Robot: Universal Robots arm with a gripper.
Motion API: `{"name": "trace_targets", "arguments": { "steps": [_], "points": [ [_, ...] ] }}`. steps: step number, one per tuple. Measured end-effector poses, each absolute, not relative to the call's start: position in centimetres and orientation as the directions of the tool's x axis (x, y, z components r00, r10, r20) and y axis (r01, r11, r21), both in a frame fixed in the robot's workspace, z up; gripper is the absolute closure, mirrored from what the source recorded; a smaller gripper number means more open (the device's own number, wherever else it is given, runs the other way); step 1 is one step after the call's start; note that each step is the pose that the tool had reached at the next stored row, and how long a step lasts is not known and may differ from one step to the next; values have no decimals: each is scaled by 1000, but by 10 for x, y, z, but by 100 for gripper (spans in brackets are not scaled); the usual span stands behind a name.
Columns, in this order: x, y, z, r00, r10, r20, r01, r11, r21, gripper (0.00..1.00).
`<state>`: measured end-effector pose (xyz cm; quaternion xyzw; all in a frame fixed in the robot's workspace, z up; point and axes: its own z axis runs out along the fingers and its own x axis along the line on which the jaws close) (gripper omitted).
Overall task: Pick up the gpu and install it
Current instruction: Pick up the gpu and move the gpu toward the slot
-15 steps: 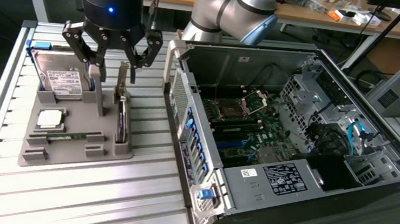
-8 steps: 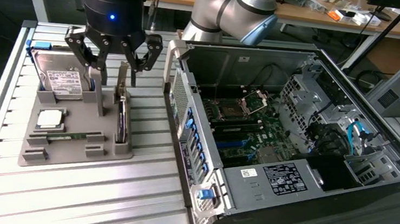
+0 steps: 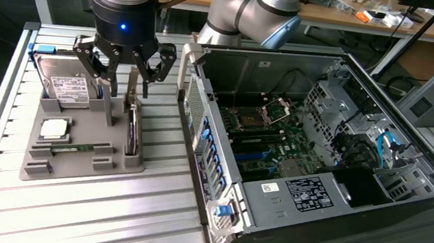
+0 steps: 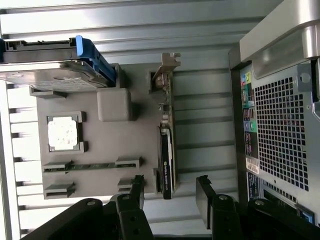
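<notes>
The gpu (image 3: 131, 120) is a thin dark card standing on edge in a slot at one side of the grey holder (image 3: 79, 168), its silver bracket (image 3: 131, 83) pointing up at the far end. My gripper (image 3: 126, 84) hangs open above the dark end, one finger on each side of the card and not touching it. In the wrist view the gpu (image 4: 166, 150) runs between my two dark fingers (image 4: 137, 189), and the gripper (image 4: 171, 192) is over its dark end. The open computer case (image 3: 295, 134) lies to the exterior view's right.
The holder (image 4: 110, 140) also carries a silver hard drive (image 3: 67, 85) with a blue clip, a processor chip (image 3: 55, 128) and a green memory stick (image 3: 73, 147). All stand on a slatted metal table (image 3: 98, 217). The perforated case wall (image 4: 282, 130) rises close beside the gpu.
</notes>
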<state>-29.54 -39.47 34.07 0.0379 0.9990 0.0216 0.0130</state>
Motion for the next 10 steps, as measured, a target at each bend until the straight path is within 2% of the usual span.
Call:
{"name": "trace_targets", "arguments": {
  "steps": [10],
  "points": [
    [-291,-391,327,-997,76,-24,75,996,44,46]
  ]
}}
